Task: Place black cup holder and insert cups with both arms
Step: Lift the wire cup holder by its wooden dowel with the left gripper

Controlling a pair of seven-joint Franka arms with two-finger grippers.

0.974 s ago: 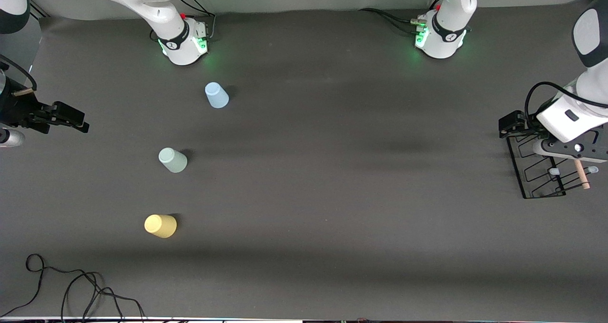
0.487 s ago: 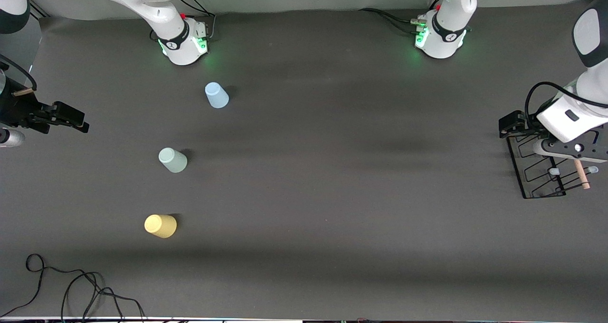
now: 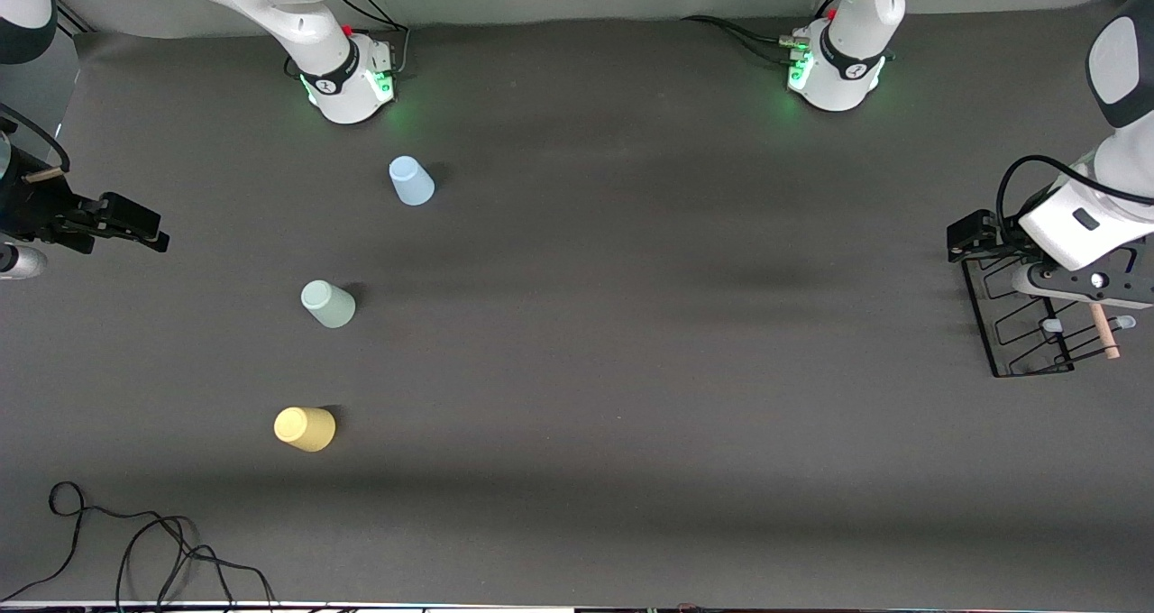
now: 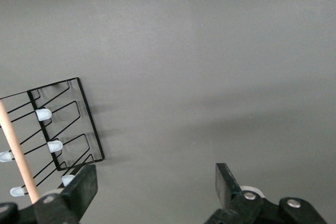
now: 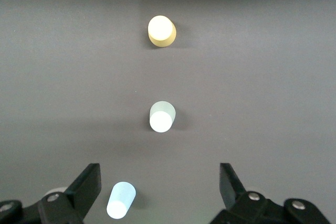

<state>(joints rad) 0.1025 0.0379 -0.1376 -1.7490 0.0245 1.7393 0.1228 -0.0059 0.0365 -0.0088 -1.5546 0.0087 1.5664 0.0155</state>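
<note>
Black cup holder: stands on the table at the left arm's end, wooden rod handle on top, pale-blue-tipped pegs showing, no cup on it
Light blue cup: upside down on the table toward the right arm's end, farthest of the three from the front camera, near the right arm's base
Mint green cup: upside down, between the blue and yellow ones, apart from both
Yellow cup: upside down, nearest the front camera
Left gripper: up over the holder, fingers spread wide, holding nothing; handle beside one finger in the left wrist view
Right gripper: fingers spread, empty, in the air at the right arm's end of the table, cups in its wrist view
Loose black cable: lies on the table near the front camera, at the right arm's end
</note>
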